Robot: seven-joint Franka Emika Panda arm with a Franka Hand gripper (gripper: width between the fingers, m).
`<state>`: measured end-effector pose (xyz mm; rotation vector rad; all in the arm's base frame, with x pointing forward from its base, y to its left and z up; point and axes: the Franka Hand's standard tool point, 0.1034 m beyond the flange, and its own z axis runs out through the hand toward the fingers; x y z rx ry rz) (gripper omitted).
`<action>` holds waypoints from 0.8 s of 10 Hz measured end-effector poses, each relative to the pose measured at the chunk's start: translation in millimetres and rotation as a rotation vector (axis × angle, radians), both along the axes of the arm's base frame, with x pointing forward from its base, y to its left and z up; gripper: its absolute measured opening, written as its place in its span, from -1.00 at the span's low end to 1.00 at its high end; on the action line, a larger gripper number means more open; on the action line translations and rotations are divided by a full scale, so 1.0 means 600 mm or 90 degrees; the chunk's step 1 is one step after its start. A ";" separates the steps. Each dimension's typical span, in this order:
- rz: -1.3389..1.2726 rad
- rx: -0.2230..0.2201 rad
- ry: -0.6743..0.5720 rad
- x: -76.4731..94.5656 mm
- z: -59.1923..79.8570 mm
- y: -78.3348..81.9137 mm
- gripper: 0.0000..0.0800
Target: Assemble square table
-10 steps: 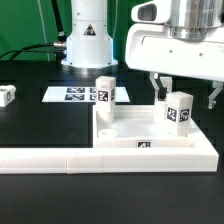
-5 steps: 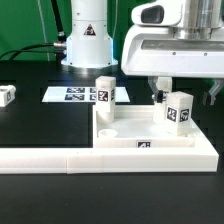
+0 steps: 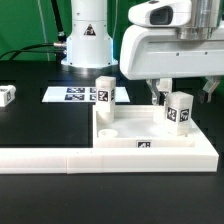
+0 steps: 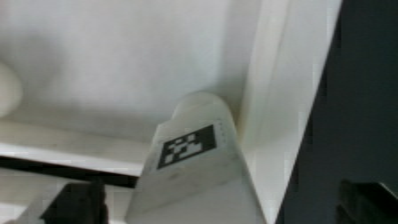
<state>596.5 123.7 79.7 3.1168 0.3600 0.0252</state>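
A black table (image 3: 40, 125) carries everything; on it, toward the exterior view's right and near, lies the white square tabletop (image 3: 150, 125) with its raised rim; a long white border bar (image 3: 60, 160) runs along the near edge, touching the tabletop's near side; farther back, left of the tabletop, the flat marker board (image 3: 70, 95) lies flat with its printed tags up; at the far left edge a small white leg (image 3: 7, 95) lies on its side, well apart from the rest; at the far side stands the robot's white base (image 3: 88, 45).
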 end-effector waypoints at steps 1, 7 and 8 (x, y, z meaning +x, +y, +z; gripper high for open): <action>0.032 -0.002 0.000 0.001 0.000 -0.004 0.62; 0.104 -0.006 0.000 0.003 0.000 -0.017 0.05; 0.092 -0.006 0.000 0.003 0.000 -0.018 -0.27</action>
